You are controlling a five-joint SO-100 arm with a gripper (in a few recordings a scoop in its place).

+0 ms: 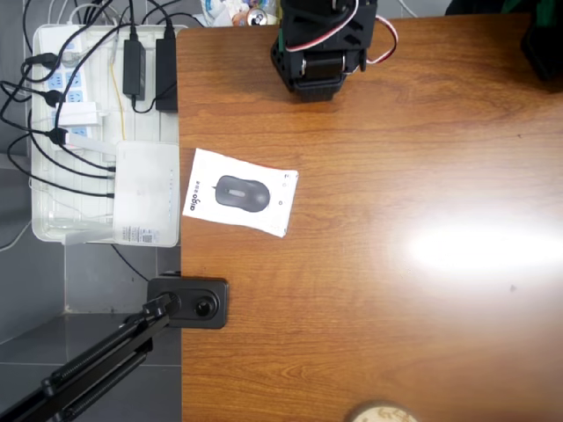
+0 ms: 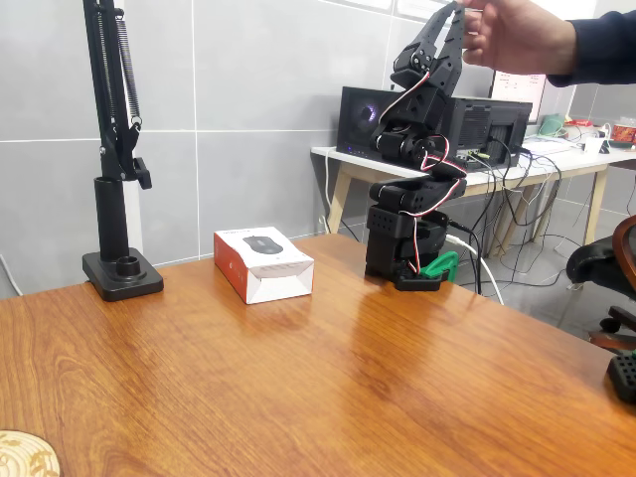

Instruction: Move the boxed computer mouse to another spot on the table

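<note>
Box (image 2: 263, 264) sits flat on table (image 2: 328, 388), untouched; I'd drop hand (image 2: 449, 18) across its short sides. Hand state: empty.

A white tray (image 1: 53, 230) holds a power strip (image 1: 66, 61), black adapters (image 1: 134, 66), cables and a plain white router box (image 1: 146, 195). A black stand base (image 2: 122, 274) sits at the desk edge, its spring arm (image 2: 114, 79) rising up the grey wall. A round wooden coaster (image 2: 25, 455) lies at the near edge. A monitor (image 2: 373, 121) stands on a white bench (image 2: 517, 171) behind.
</note>
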